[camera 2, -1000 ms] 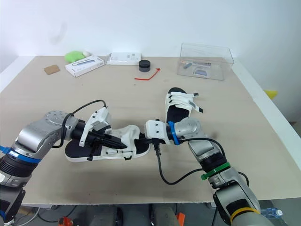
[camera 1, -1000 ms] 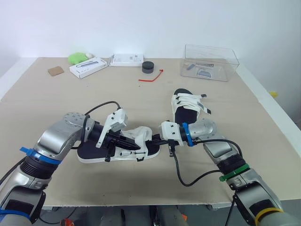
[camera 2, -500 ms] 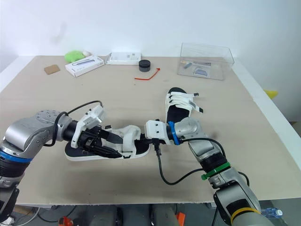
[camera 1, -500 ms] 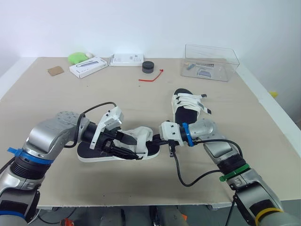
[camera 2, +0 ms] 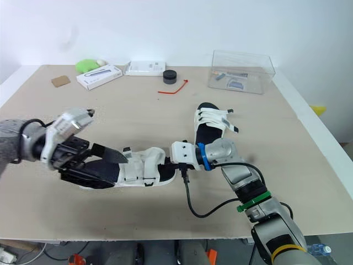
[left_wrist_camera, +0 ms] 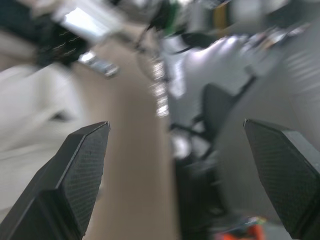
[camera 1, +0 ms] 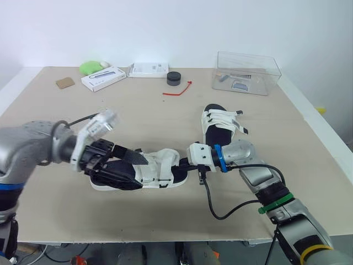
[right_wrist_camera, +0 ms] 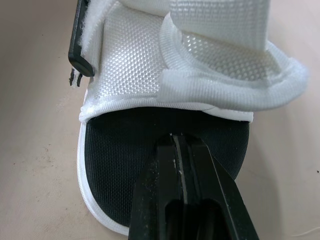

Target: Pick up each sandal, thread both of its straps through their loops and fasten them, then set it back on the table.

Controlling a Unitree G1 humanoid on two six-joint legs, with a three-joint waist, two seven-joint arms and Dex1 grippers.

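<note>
A white sandal with a black footbed [camera 1: 157,172] lies on the table near the front. My left gripper [camera 1: 126,168] hangs open over its heel half, one black finger [camera 1: 131,157] above and one below, with nothing between them; the left wrist view shows the fingers [left_wrist_camera: 75,175] spread wide. My right gripper [camera 1: 183,163] is shut, its tips [right_wrist_camera: 186,145] resting on the black footbed at the other end, just short of the white mesh strap [right_wrist_camera: 200,70]. A second sandal [camera 1: 219,123] lies behind the right arm with its straps across.
A clear plastic box [camera 1: 246,73] stands at the back right. Along the back edge sit a black puck [camera 1: 174,78], a red tie [camera 1: 177,90], two white boxes [camera 1: 103,78], a green item [camera 1: 90,67] and a brown card [camera 1: 65,83]. A black cable [camera 1: 212,204] loops under my right wrist.
My left gripper has opened, let go of the sandal's strap and risen. The right gripper and both sandals have stayed in place.
</note>
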